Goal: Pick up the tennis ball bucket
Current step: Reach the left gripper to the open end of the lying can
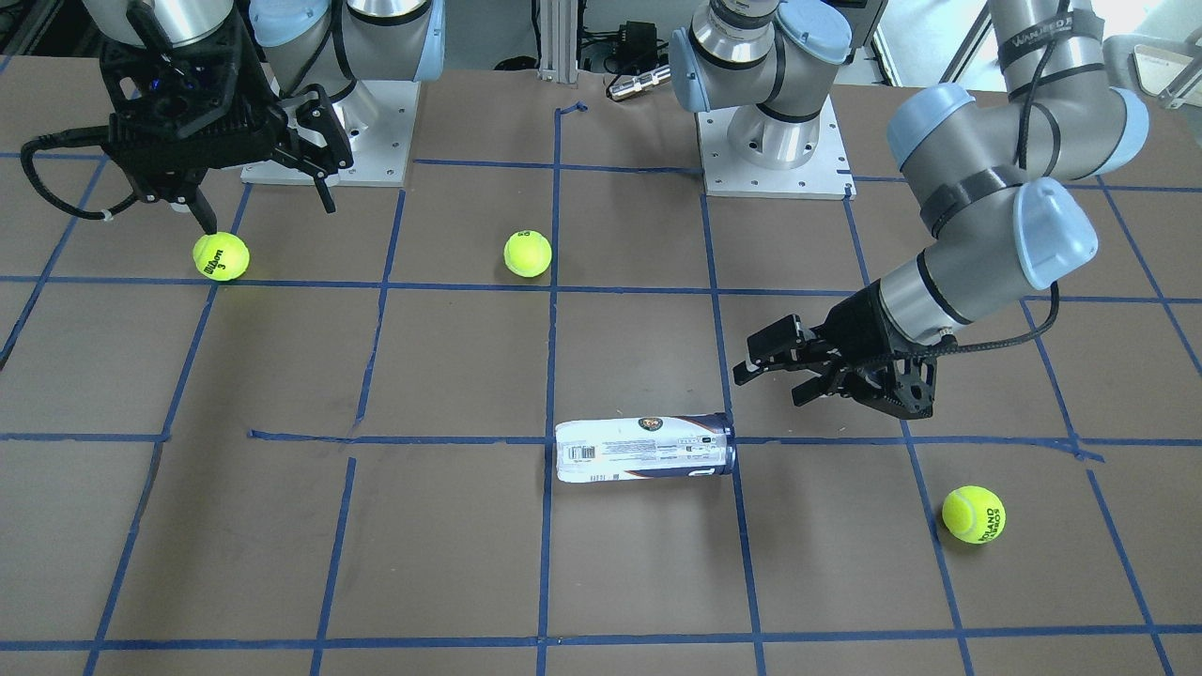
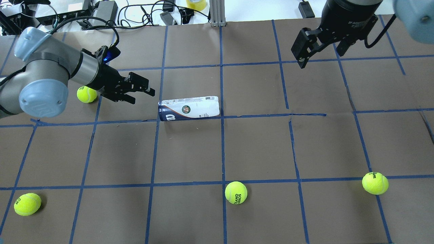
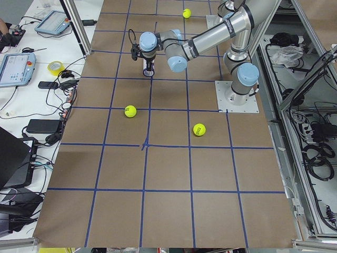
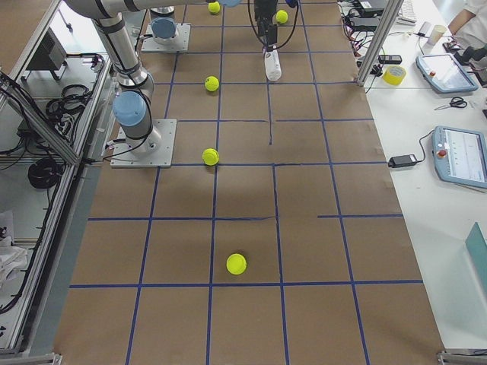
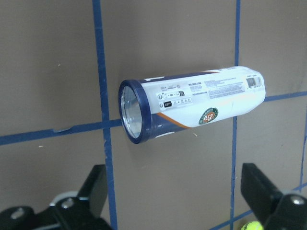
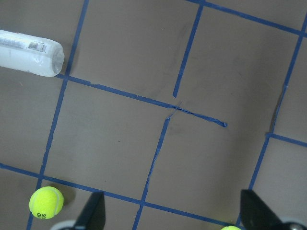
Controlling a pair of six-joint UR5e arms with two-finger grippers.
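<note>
Your left gripper (image 5: 175, 194) sits at the bottom edge of its wrist view, its two black fingers (image 5: 96, 184) spread wide with nothing between them. Just ahead of that gap, and apart from both fingers, the tennis ball bucket (image 5: 192, 103) lies on its side on the table (image 2: 257, 145). Its navy-banded end faces the gripper, and the white end with the barcode points away. A blue tape line (image 5: 57, 134) runs under the bucket at a slight angle to it.

From overhead you see the same thing: the left gripper (image 2: 140, 95) is raised and tilted, near the navy end of the bucket (image 2: 190, 107) but not touching it. Behind that wrist a yellow-green ball (image 2: 86, 94) rests on the table.

Your right gripper (image 2: 320, 57) is well apart from the bucket, its jaws also wide and empty. It points down at the table, probably from some height, though the views leave that unclear. Its wrist view catches only the white tip of the bucket (image 6: 29, 57) in the far corner, and a second ball (image 6: 46, 202) beside one finger.
</note>
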